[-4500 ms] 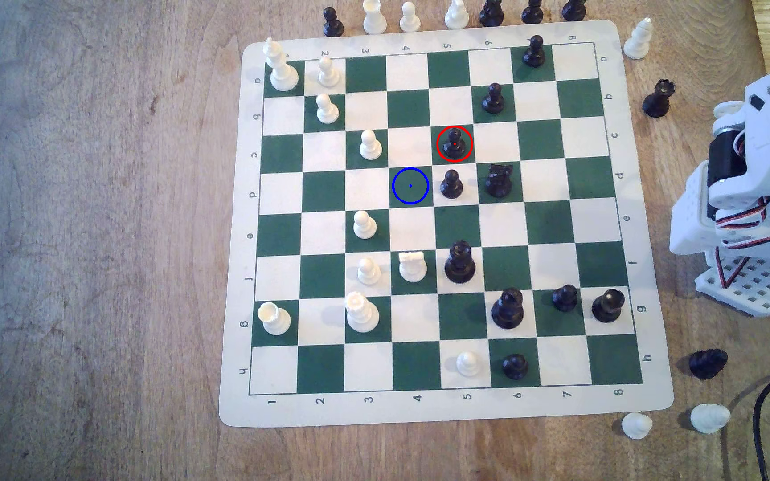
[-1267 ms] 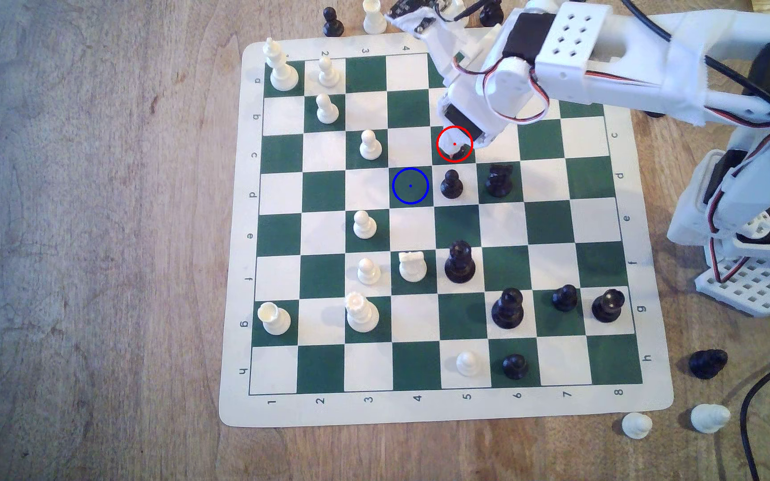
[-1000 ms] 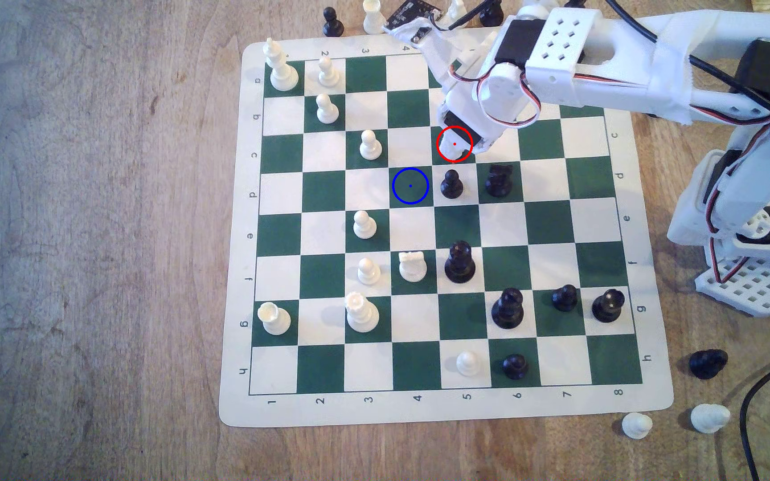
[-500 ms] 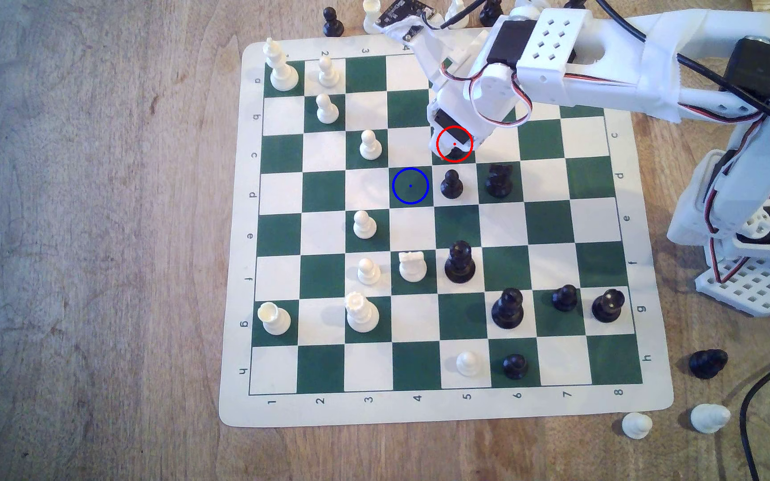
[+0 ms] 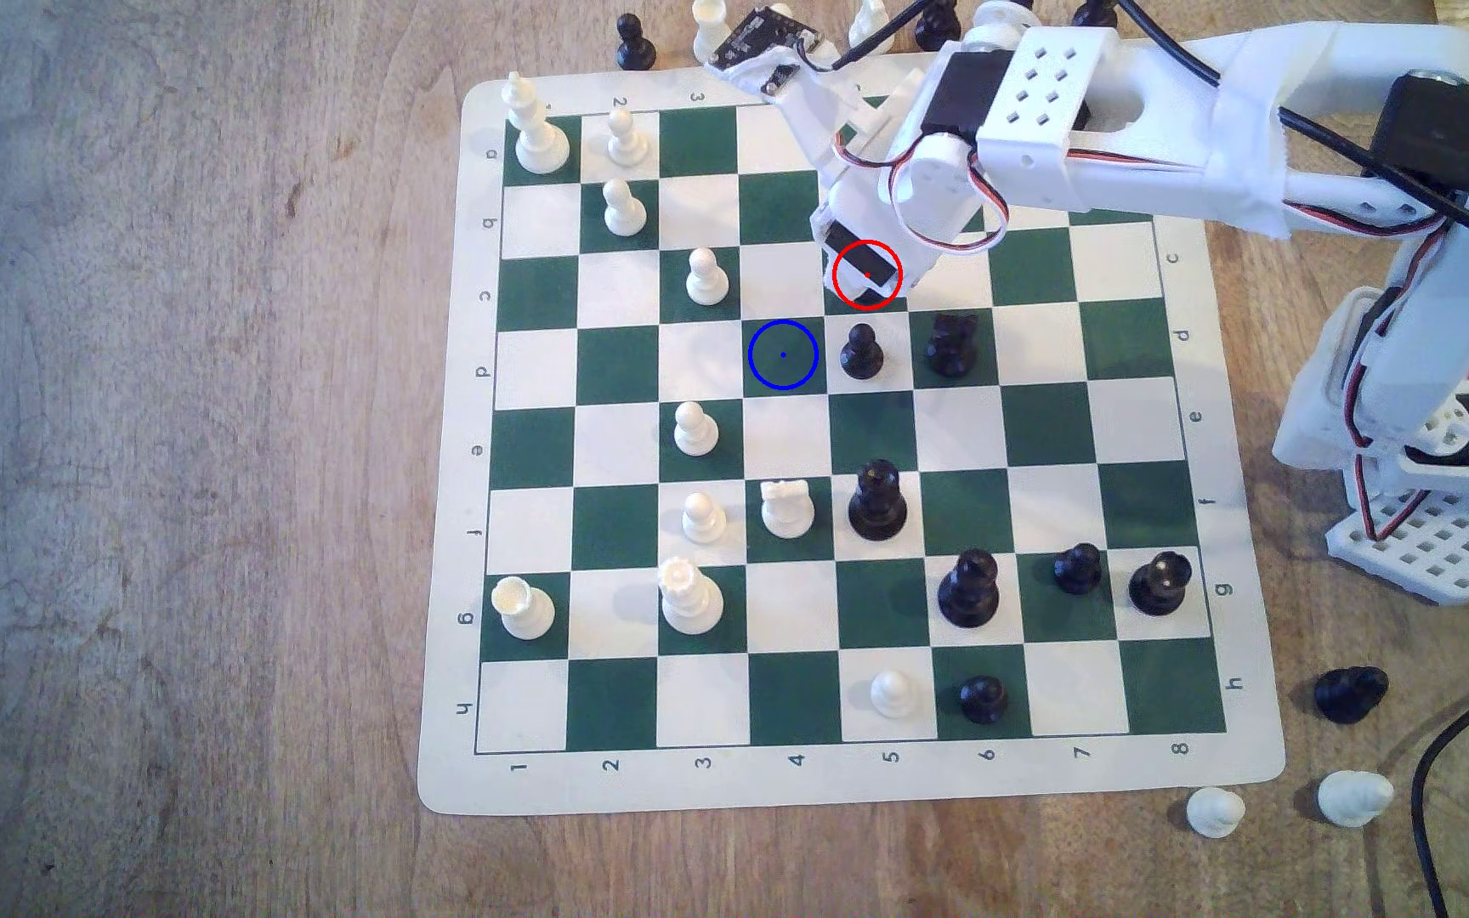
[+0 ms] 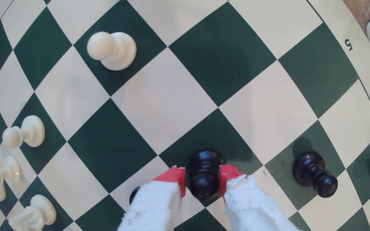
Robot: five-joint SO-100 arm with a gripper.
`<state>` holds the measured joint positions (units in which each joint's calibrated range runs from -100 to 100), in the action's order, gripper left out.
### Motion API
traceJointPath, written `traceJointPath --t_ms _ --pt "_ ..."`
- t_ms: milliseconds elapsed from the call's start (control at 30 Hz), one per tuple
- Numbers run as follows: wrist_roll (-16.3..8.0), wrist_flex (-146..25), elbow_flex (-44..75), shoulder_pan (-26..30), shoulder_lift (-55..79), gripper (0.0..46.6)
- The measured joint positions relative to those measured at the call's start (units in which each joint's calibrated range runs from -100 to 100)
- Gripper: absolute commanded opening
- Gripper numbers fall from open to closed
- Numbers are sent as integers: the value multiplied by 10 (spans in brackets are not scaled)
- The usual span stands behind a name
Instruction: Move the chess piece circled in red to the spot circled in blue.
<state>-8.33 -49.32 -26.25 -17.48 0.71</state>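
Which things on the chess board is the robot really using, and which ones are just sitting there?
In the job:
- black pawn, between the red tips of the tool
- blue-ringed green square, free of pieces

Just sitting there:
- black pawn beside the blue ring
- black knight
- white pawn
- pieces off the board

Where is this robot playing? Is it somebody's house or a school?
Hard to say which. It looks like a hobby chess setup on a wooden table: a green and cream roll-up chess board, captured pieces beside it, and a small white robot arm whose gripper straddles a black pawn.
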Motion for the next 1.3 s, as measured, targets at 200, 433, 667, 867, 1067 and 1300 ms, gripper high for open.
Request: traceJointPath --t_ms 200,433,667,867,1067,1300 --pt "0 0 0 0 0 15" --pt "6 -1 0 0 -2 4" --pt "16 -27 0 -11 -70 4" --pt "22 -50 3 3 -120 4" --pt "22 -59 36 45 -120 4" --pt "22 -48 53 86 -111 5"
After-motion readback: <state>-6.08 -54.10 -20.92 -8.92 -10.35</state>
